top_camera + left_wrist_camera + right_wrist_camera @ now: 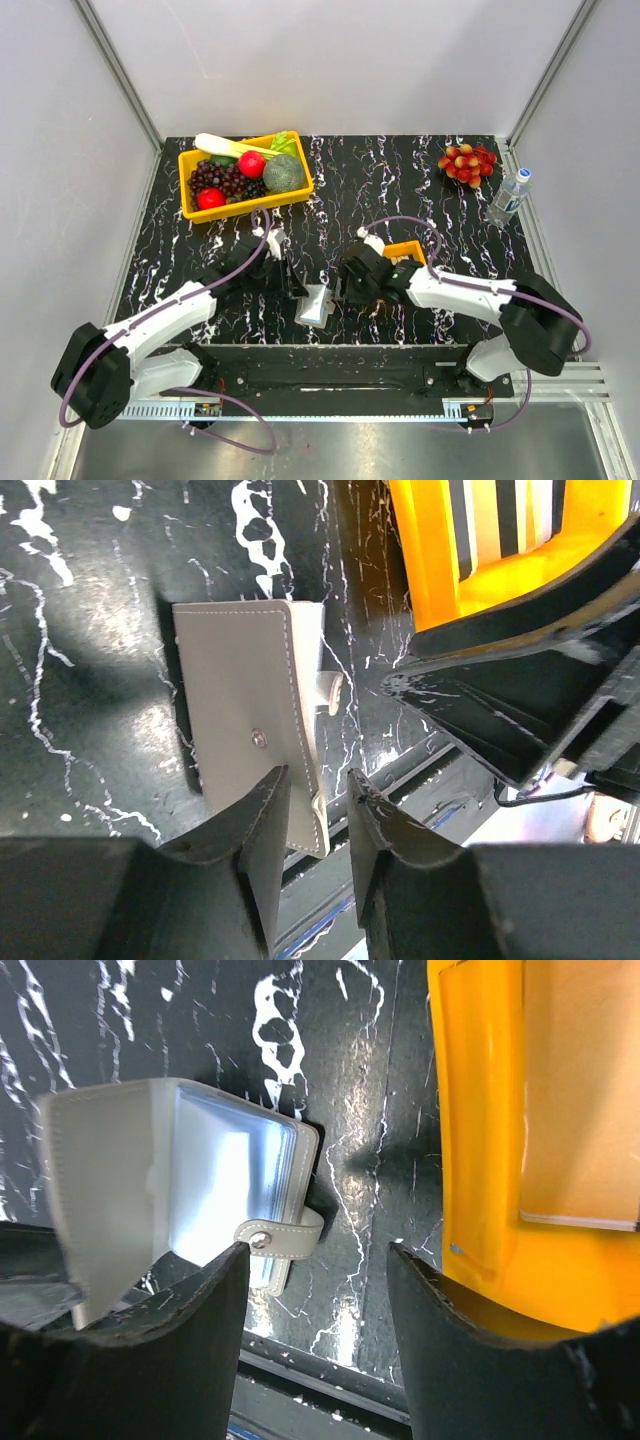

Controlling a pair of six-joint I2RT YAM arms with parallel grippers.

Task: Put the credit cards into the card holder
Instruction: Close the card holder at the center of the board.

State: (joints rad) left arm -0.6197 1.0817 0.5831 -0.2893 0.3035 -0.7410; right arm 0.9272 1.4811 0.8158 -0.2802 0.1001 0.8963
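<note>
The card holder (pixel 314 306) lies near the table's front edge between my two grippers. In the right wrist view the card holder (pixel 190 1180) gapes partly open, showing shiny blue-grey pockets and a snap strap. My left gripper (pixel 318 792) is open, its fingers (pixel 262 815) straddling the near corner of the taupe card holder (pixel 240 695); the other finger stands clear of it. My right gripper (pixel 318 1256) is open over bare table between holder and the small orange tray (pixel 475 1110). The credit cards lie in that tray: a tan card (pixel 580 1090), and striped dark and light cards (pixel 500 520).
A yellow bin (pixel 188 187) of fruit and vegetables sits at the back left. A red fruit bunch (pixel 467 163) and a water bottle (pixel 508 197) are at the back right. The orange tray (pixel 405 250) lies just behind my right wrist. The metal rail runs close below the holder.
</note>
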